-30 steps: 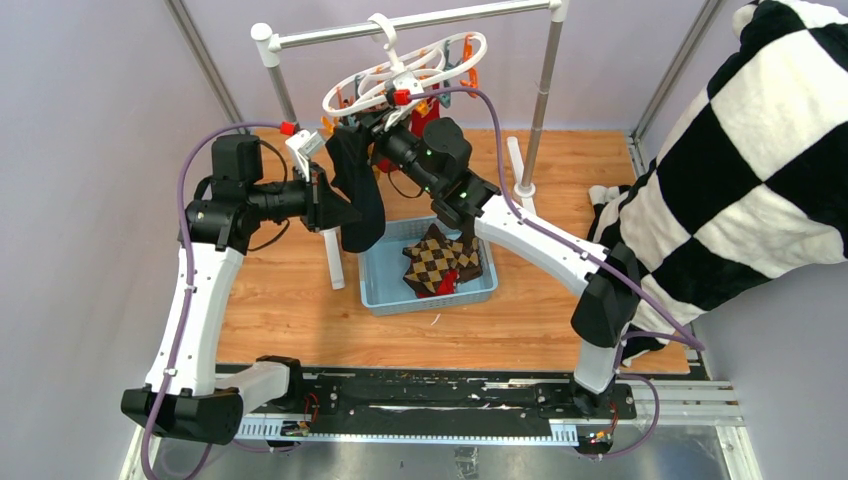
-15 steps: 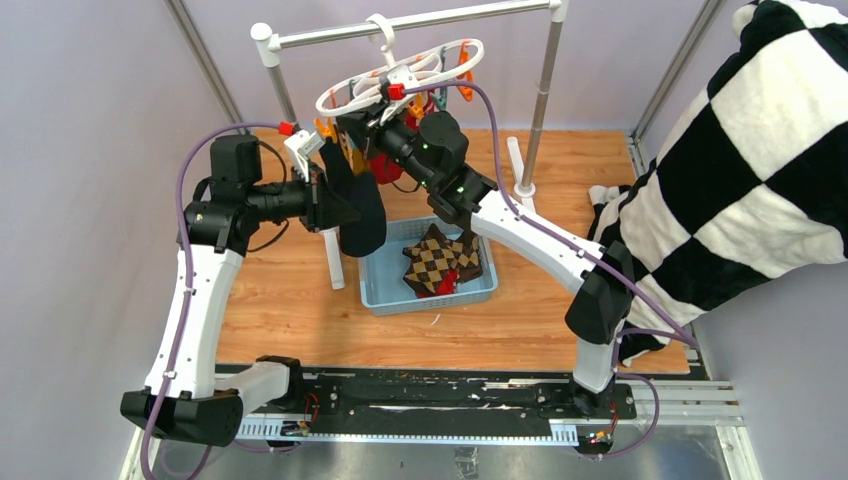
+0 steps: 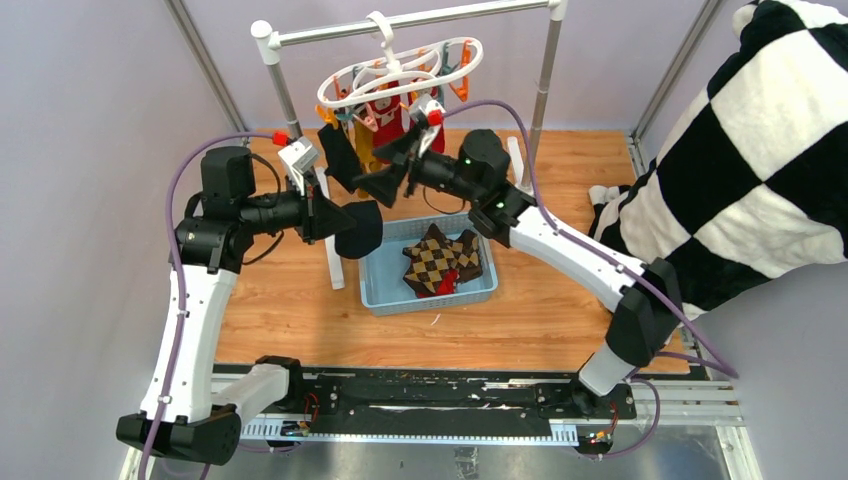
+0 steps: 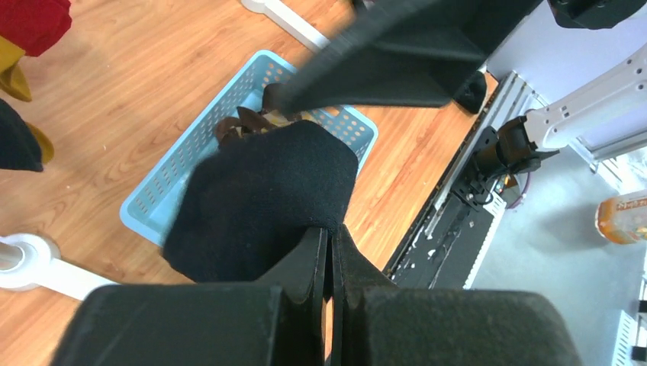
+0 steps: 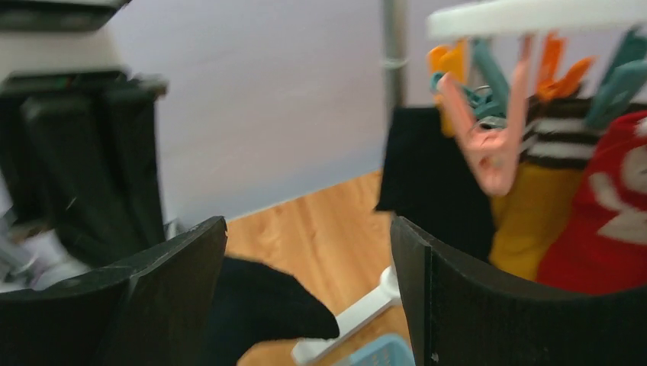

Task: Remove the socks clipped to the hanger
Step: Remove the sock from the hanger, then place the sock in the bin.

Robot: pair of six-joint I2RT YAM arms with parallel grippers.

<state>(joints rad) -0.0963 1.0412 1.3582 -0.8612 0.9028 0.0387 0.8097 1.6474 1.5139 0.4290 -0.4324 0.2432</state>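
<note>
- The left gripper (image 4: 329,238) has its fingers pressed together on a dark sock (image 4: 259,194). This sock hangs above the left rim of the blue basket (image 4: 172,175), not above its middle. If the fingers let go here, I think the sock can slide down the outside and land on the wooden table.
- The right gripper (image 5: 307,236) has its fingers spread wide, with nothing between them. It is very near the left gripper and the held sock. If either arm moves without care, a finger can hit the other arm or catch the sock and pull it out of the grip.
- The hanger (image 5: 534,15) hangs by its hook from the grey rail (image 3: 400,25) at the back. On it are a red sock (image 5: 610,221), a mustard sock (image 5: 530,221) and a second dark sock (image 5: 431,175), all close together. Closing on this bunch can take two socks at once, or a peg (image 5: 488,156) instead of fabric.
- A hard pull downward, while the peg holds, can swing the hanger, tilt it, or lift its hook off the rail.
- The right wrist view is blurred, so a wrong aim is likely; I cannot tell which peg holds which sock.
- An argyle sock (image 3: 435,262) lies in the basket already; a low pass can drag it out.
</note>
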